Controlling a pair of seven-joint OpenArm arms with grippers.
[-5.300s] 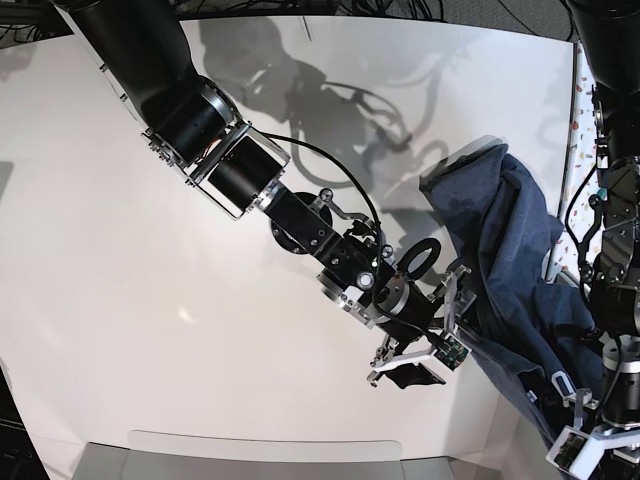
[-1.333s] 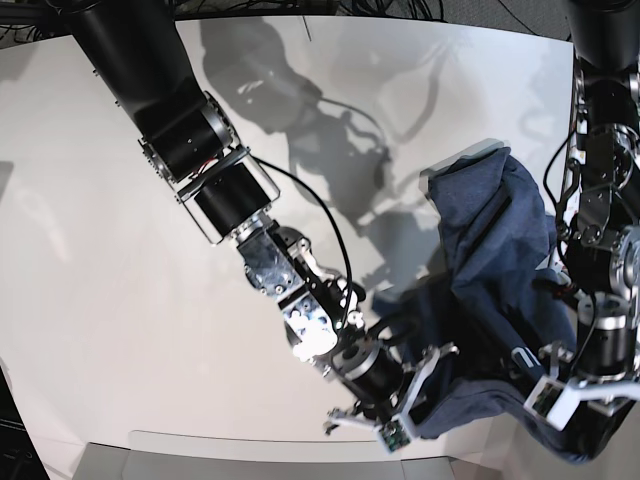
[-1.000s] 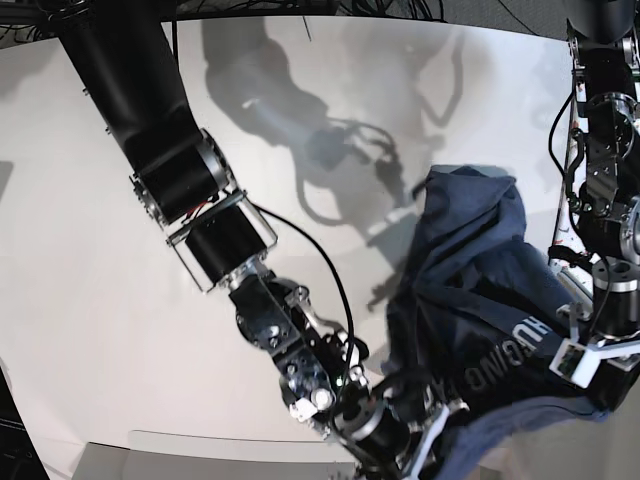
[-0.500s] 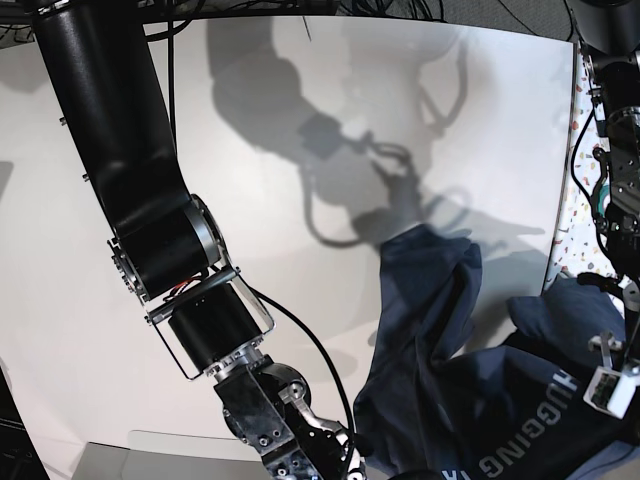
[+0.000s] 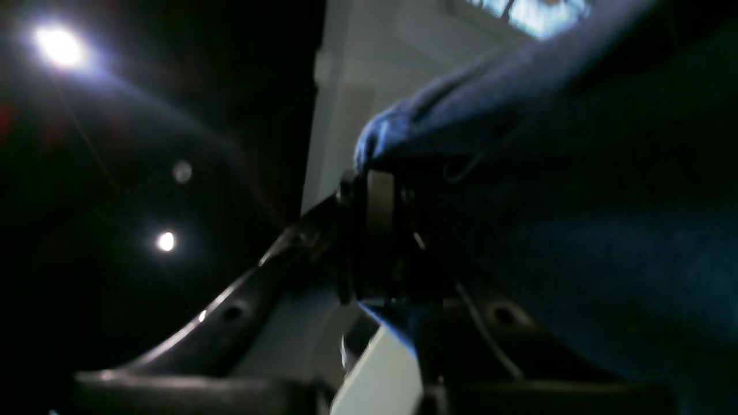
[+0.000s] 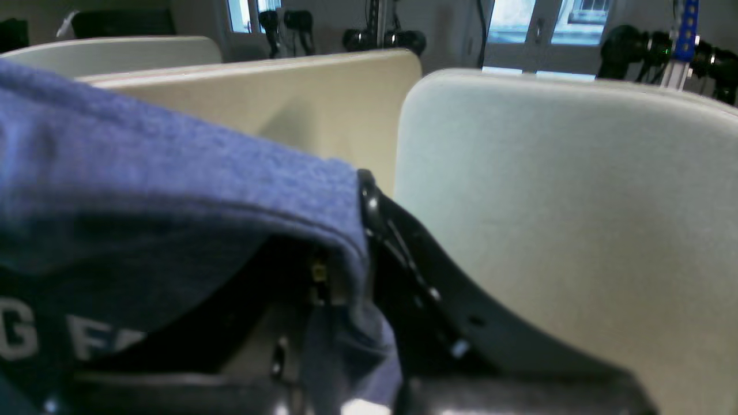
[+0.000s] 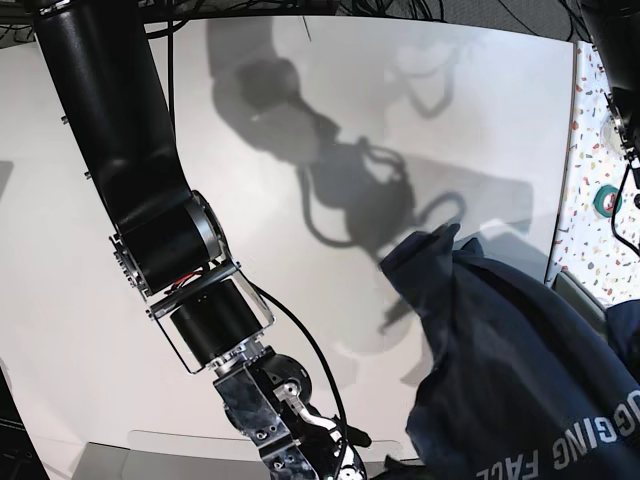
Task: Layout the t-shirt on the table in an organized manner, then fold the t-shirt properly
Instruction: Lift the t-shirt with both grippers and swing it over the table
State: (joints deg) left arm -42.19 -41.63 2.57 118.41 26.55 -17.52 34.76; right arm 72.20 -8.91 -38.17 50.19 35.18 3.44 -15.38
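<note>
The dark navy t-shirt (image 7: 500, 370) hangs lifted over the near right of the white table (image 7: 300, 110), with white lettering (image 7: 590, 440) showing low on it. In the left wrist view my left gripper (image 5: 383, 173) is shut on a fold of the t-shirt (image 5: 548, 144). The right wrist view shows my right gripper (image 6: 351, 230) shut on the hem of the t-shirt (image 6: 173, 173), with lettering (image 6: 23, 340) below. In the base view both grippers are out of frame. The left arm shows, running off the bottom edge, and part of the right arm shows at the right edge.
A narrow speckled surface (image 7: 600, 120) lies along the table's right edge with a green ring (image 7: 607, 200) on it. A pale grey panel (image 7: 180, 455) sits at the table's front edge. Pale rounded panels (image 6: 565, 202) stand behind the right gripper.
The t-shirt has risen further and shifted toward the lower right. Its far end has come off the table. The right gripper has left the base view, and the right arm has moved a long way.
</note>
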